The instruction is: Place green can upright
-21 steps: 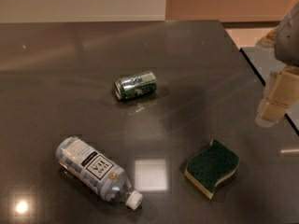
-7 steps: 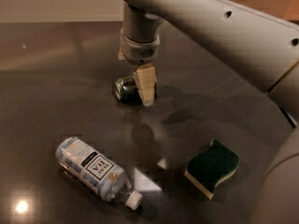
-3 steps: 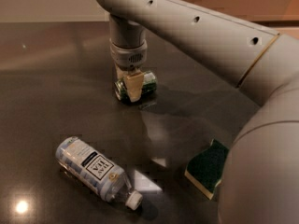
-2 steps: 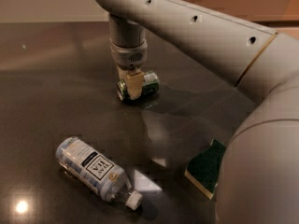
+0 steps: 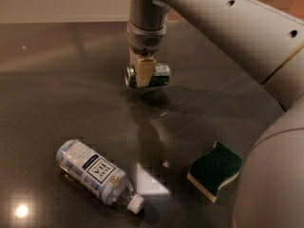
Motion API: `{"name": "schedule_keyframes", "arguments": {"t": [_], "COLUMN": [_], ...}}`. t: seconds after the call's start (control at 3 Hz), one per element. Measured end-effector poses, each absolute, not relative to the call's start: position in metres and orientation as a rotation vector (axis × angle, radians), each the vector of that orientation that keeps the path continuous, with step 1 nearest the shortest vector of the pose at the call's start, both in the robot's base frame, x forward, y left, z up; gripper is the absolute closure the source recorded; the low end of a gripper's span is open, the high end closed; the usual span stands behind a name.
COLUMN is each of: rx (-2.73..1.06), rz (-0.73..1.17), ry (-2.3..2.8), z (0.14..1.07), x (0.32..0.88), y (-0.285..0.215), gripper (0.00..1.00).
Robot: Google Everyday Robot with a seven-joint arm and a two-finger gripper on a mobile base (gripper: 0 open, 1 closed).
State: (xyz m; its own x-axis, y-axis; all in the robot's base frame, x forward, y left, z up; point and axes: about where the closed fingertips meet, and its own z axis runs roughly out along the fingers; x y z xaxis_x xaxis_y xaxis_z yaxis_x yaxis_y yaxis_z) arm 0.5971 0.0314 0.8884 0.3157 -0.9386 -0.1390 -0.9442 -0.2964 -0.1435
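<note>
Gripper (image 5: pixel 143 80), fingers (image 5: pixel 142 70) clamped on the green can (image 5: pixel 161 76), which lies sideways between them. Bottle (image 5: pixel 92 171) and sponge (image 5: pixel 216 169) rest on the surface (image 5: pixel 57 89), well apart from the fingers.

Table (image 5: pixel 57 80): three items on or over it. Can (image 5: pixel 161 75) at centre rear, lying on its side, long axis left to right, end face to the left; it appears just clear of the surface. Gripper (image 5: pixel 142 77) directly above the can, reaching straight down; its fingers closed across the can's middle, one finger (image 5: pixel 142 70) over the near side. Arm (image 5: pixel 213 27) runs from the gripper up and rightward, then down the right edge to the front corner. Bottle (image 5: pixel 95 171) at front left, lying down, cap toward front right; well apart from the can. Sponge (image 5: pixel 216 169) at front right, flat on the table, right of the bottle, just beside the arm.
</note>
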Motion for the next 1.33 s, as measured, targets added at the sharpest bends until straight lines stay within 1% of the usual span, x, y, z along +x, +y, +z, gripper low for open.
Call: {"name": "schedule_keyframes", "arguments": {"t": [0.33,0.67,1.33], "rx": [-2.207,-2.021,-1.755], "rz": [0.187,0.379,0.657], "ry": [1.728,1.704,1.63], "z": [0.917,0.937,0.954], "x": [0.598,0.592,0.57], "y": [0.023,0.014,0.001], "gripper": [1.0,1.0,1.0]}}
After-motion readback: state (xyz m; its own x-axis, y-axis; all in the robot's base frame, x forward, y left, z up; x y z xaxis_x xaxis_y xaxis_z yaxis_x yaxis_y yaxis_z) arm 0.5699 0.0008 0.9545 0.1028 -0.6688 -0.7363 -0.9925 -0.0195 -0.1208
